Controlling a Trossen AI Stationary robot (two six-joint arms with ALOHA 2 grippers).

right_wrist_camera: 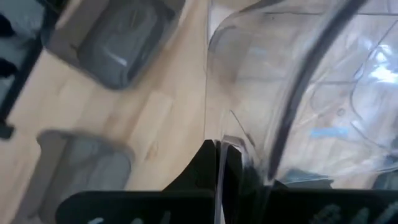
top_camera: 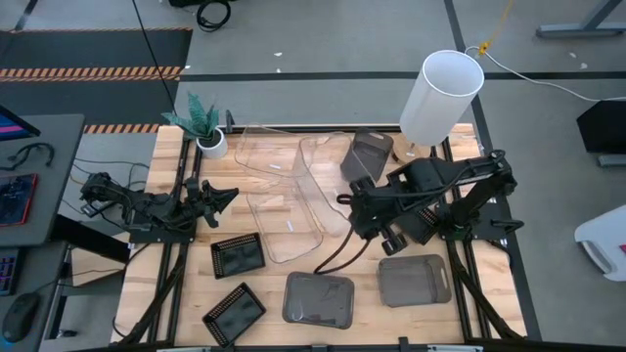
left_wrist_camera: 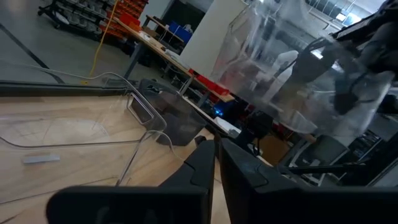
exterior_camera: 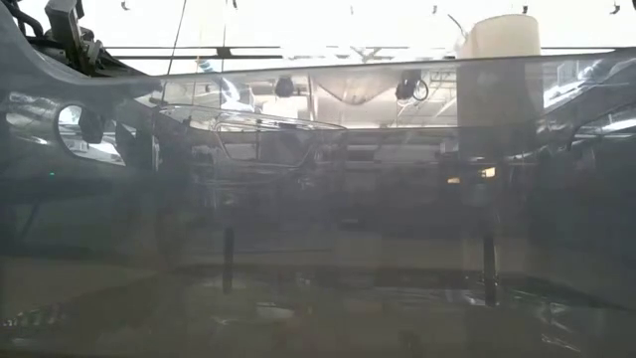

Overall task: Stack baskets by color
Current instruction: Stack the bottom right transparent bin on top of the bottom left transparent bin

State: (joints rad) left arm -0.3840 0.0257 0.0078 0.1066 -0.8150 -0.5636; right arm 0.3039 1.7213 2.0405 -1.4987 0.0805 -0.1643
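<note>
Right pincer: over the middle of the light wooden tabletop, fingers pressed together on the thin rim of a large clear transparent plastic basket, which it holds tilted on edge.
Held clear basket: its near wall hangs just beside a second large clear basket lying flat at the centre of the tabletop; from the wrist camera the held wall fills about the right half of the frame.
Third clear basket: at the far side, just left of the held one and beside a small white pot with a green plant.
Left pincer: waiting at the left side of the tabletop, pointing toward the clear baskets, fingers close together with nothing between them.
Smoky-grey baskets: two medium rectangular ones at the near edge, one near the centre and one to its right; a third stands at the far side, partly behind the right arm.
Black slatted baskets: two small ones at the near left, one just beyond the other, apart from each other.
Tall white cylinder lamp shade: at the far right corner of the tabletop.
Table-level camera: its view is almost wholly filled by hazy translucent plastic.
</note>
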